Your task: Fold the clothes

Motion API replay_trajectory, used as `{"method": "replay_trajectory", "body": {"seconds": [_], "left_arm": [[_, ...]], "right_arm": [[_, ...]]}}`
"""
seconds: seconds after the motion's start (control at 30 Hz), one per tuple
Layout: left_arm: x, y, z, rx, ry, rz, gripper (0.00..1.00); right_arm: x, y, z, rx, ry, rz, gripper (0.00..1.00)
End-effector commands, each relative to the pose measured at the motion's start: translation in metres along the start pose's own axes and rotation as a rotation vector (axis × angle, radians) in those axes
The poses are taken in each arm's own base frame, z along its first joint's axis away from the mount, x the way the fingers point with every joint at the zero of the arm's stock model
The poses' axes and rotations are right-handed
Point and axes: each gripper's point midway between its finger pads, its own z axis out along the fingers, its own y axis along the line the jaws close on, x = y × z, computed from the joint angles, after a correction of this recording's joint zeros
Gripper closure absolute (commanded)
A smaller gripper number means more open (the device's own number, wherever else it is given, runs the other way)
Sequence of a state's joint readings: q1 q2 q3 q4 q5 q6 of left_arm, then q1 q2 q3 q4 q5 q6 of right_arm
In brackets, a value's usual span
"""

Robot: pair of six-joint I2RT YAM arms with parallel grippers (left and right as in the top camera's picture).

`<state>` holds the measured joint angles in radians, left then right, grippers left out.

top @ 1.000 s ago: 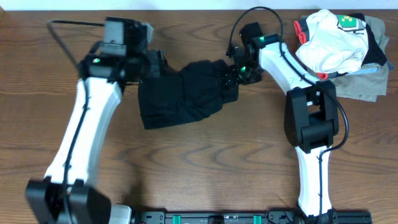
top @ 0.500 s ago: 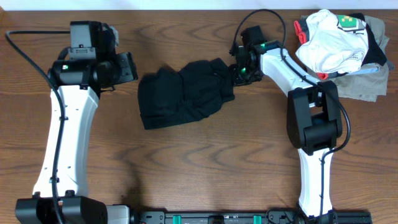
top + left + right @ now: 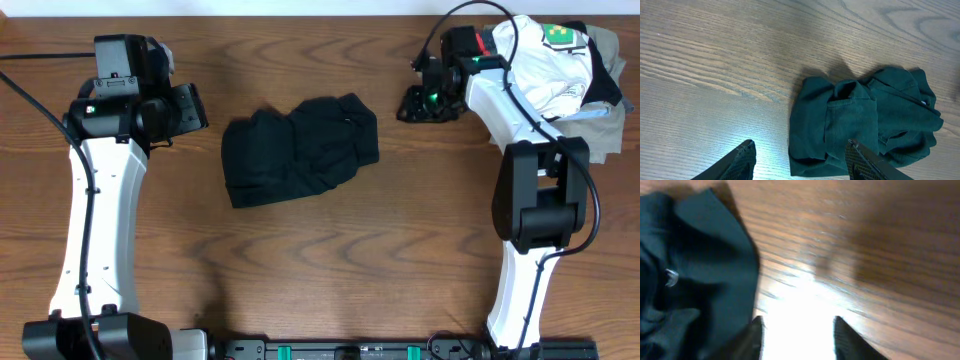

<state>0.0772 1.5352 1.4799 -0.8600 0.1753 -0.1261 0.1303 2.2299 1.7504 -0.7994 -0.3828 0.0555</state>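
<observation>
dark garment [image 3: 298, 148] sits bunched in a lumpy, uneven bundle on the wood table [image 3: 330, 250]. left gripper [image 3: 799, 150] and right gripper [image 3: 797, 332]: fingers spread, holding nothing.

The table [image 3: 330, 260] was grained brown wood, smooth, with a glossy glare in the right wrist view. The dark garment [image 3: 298, 148] was matt, creased cloth. The arm shells [image 3: 97, 230] looked like smooth white plastic.

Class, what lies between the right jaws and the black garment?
Bare table only, right up to the garment; the overhead view shows it.
</observation>
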Motion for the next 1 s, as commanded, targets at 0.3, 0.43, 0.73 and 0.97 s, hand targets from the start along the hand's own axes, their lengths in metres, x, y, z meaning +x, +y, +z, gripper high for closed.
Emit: {"method": "replay_trajectory", "body": {"seconds": [0.3, 0.43, 0.73, 0.97], "left_arm": [[0.004, 0.004, -0.005, -0.019, 0.018, 0.02, 0.41], [0.007, 0.006, -0.005, -0.029, 0.03, 0.036, 0.4], [0.009, 0.014, -0.005, -0.071, 0.039, 0.035, 0.41], [0.009, 0.014, -0.005, -0.071, 0.039, 0.035, 0.4]], "right_arm": [[0.004, 0.055, 0.044, -0.085, 0.005, -0.124, 0.44], [0.005, 0.06, 0.057, -0.091, 0.002, -0.144, 0.42], [0.006, 0.051, 0.071, -0.031, 0.004, -0.152, 0.39], [0.015, 0.059, 0.074, -0.04, 0.031, -0.16, 0.47]]}}
